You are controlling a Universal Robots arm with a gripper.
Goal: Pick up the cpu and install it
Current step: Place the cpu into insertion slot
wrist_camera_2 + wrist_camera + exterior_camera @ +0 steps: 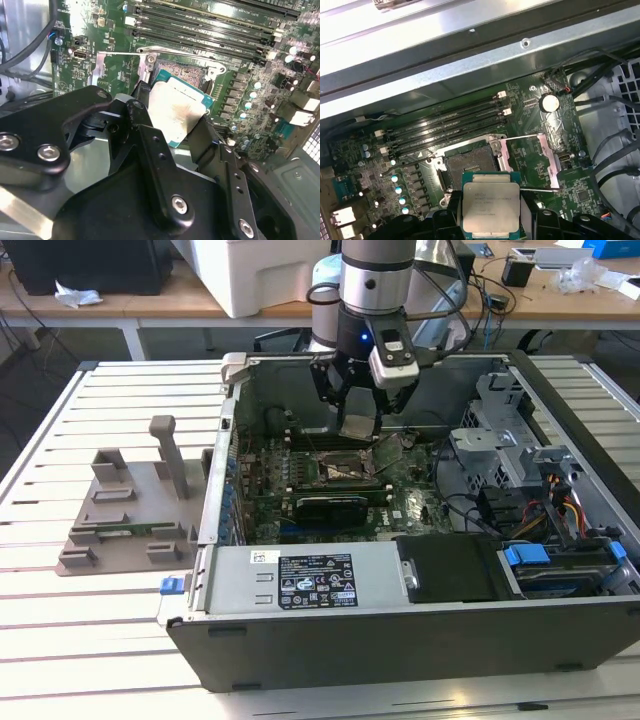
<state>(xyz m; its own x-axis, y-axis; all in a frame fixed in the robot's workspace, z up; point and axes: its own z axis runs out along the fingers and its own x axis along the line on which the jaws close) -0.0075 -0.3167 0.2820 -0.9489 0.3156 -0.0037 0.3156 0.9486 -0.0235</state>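
The cpu (357,424) (172,116) (491,206) is a flat square chip with a silvery metal top and a thin teal rim. My gripper (358,418) (170,122) (491,220) is shut on it, one black finger on each of two opposite edges. It hangs inside the open computer case, a little above the motherboard. The open cpu socket (345,471) (181,73) (470,165) lies just below and slightly ahead of the chip, its metal load plate (545,157) and lever swung open beside it.
The case's metal walls (225,440) surround the gripper. Several memory slots (450,125) run beside the socket. A memory module sits close to the socket. Drive cages and cables (530,500) crowd the exterior view's right. A grey plastic holder block (130,510) stands outside the case.
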